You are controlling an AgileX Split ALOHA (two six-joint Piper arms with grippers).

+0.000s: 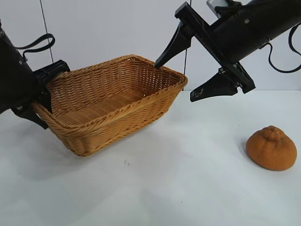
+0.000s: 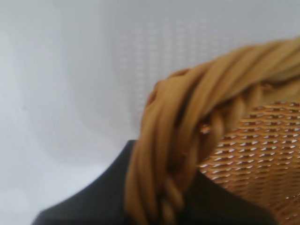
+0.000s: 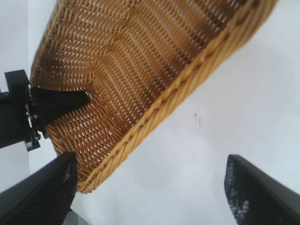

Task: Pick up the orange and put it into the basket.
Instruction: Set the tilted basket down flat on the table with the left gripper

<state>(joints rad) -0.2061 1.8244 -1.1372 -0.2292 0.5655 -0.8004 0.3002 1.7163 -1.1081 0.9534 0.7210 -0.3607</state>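
One dull brownish-orange, rough-skinned rounded orange (image 1: 272, 148) with a knobbed top lies nearest the viewer, on the white worktop (image 1: 178, 188) at the lower right of the exterior frame, touched by nothing. Above it and toward the frame's centre hangs the right gripper (image 1: 180, 79), its black jaws spread wide and empty, one fingertip over the near corner of the basket, the other just beside that corner. The orange therefore lies down and to the right of this gripper, which is by far the nearer of the two; reaching the fruit would call for a swing away from the basket. Farther back at left, the large golden-tan woven wicker basket (image 1: 113, 101) sits tipped, its left end raised. The left gripper (image 1: 41, 99) is clamped narrow on the braided rim there, well apart from the orange.
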